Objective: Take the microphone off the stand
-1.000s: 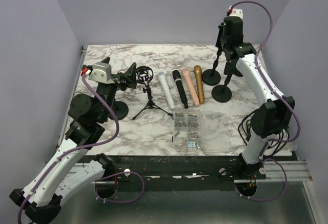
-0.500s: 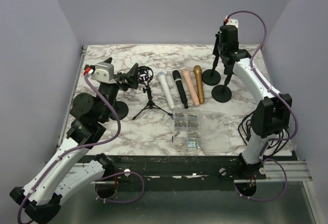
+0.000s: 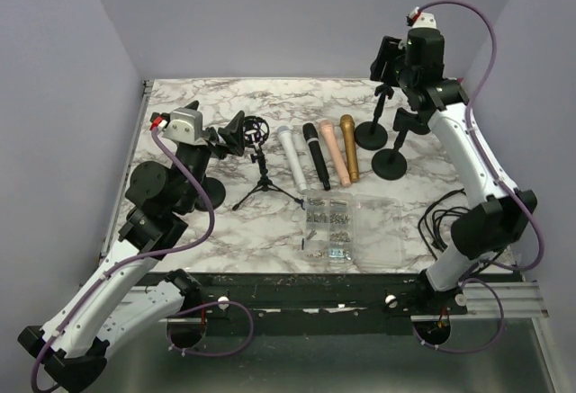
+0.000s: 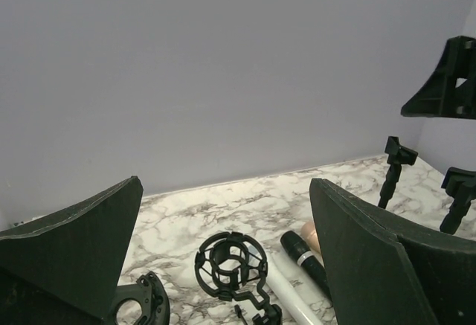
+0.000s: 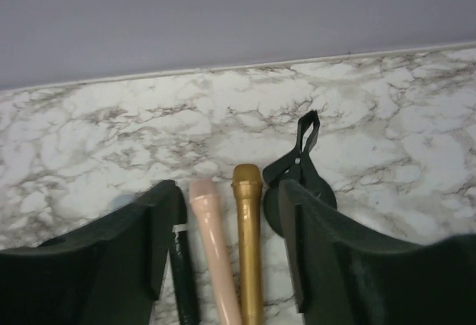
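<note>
Four microphones lie side by side on the marble table: white [image 3: 290, 155], black [image 3: 316, 155], pink [image 3: 334, 150] and gold [image 3: 349, 146]. None sits in a stand. The tripod stand's shock mount [image 3: 256, 130] [image 4: 229, 264] is empty. Two round-base stands [image 3: 371, 132] [image 3: 390, 165] hold empty clips; one clip [image 5: 301, 154] shows in the right wrist view. My right gripper [image 3: 389, 60] [image 5: 230, 265] hangs open and empty above the back round-base stand. My left gripper [image 3: 229, 134] [image 4: 224, 184] is wide open, facing the shock mount from the left.
A clear plastic box of small parts [image 3: 333, 227] lies at the front centre. Black cables [image 3: 441, 218] coil at the right edge. A black round base [image 3: 211, 193] stands under my left arm. Grey walls close the back and sides.
My right gripper has opened and risen up and to the right, away from the back stand's clip. The left arm has hardly moved.
</note>
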You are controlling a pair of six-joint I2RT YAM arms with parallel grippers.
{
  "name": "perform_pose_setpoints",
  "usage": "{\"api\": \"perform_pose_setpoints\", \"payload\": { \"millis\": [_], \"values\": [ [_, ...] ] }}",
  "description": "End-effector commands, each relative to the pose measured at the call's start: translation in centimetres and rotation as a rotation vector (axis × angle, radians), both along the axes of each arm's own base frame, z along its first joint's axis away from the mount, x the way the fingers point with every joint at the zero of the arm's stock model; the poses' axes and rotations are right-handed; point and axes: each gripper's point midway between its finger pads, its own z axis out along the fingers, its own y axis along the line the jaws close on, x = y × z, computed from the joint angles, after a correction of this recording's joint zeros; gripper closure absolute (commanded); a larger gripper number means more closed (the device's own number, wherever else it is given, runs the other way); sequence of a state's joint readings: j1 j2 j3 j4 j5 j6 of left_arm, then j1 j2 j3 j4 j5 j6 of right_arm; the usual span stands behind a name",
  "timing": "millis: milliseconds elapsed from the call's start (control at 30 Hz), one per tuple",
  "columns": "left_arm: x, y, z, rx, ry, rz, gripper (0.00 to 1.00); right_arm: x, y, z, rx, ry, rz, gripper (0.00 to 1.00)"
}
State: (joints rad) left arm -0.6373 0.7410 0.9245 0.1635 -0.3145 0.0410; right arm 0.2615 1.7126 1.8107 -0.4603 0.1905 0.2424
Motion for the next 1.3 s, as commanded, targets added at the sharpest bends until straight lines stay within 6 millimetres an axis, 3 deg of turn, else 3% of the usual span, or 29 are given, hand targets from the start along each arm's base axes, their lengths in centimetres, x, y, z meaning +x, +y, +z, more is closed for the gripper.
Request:
{"api": "perform_pose_setpoints", "payload": {
  "millis": [0, 67, 100, 233, 433, 633, 833, 967, 1133, 1267],
  "values": [
    [0.2, -0.2, -0.1, -0.017, 0.006, -0.002, 0.02, -5.2, 0.3, 4.7, 0.094, -0.106, 0.074, 0.28],
    [0.1, -0.4, -0.1, -0.025, 0.01, -0.016, 0.02, -7.6, 0.4, 5.4, 0.146, -0.144, 0.098, 0.03],
    [0.1, -0.5, -0.1, -0.028, 0.012, -0.018, 0.02, -8.7, 0.6, 5.6, 0.172, -0.157, 0.116, 0.0],
    [0.0, -0.6, 0.0, -0.03, 0.018, -0.02, 0.02, -13.6, 1.3, 4.7, 0.273, -0.162, 0.187, 0.0],
    [-1.0, -0.4, 1.2, -0.094, 0.019, -0.043, 0.02, -19.6, -1.0, 3.1, 0.267, -0.142, 0.14, 0.0],
    [-3.7, 0.8, 0.7, -0.164, 0.055, -0.091, 0.02, -25.0, -4.9, 2.5, 0.25, -0.214, 0.014, 0.0],
    [-7.9, 2.9, -1.0, -0.24, 0.06, -0.154, 0.02, -30.4, -8.9, 3.8, 0.254, -0.349, -0.109, 0.0],
    [-10.5, 4.7, -1.6, -0.265, 0.037, -0.17, 0.02, -33.2, -10.4, 4.4, 0.261, -0.388, -0.154, 0.0],
    [-12.1, 7.1, -2.8, -0.288, 0.044, -0.122, 0.02, -36.4, -12.3, 5.2, 0.288, -0.443, -0.216, 0.0],
    [-12.3, 7.7, -3.5, -0.302, 0.049, -0.102, 0.02, -37.9, -10.9, 5.9, 0.289, -0.532, -0.086, 0.0]
  ]
}}
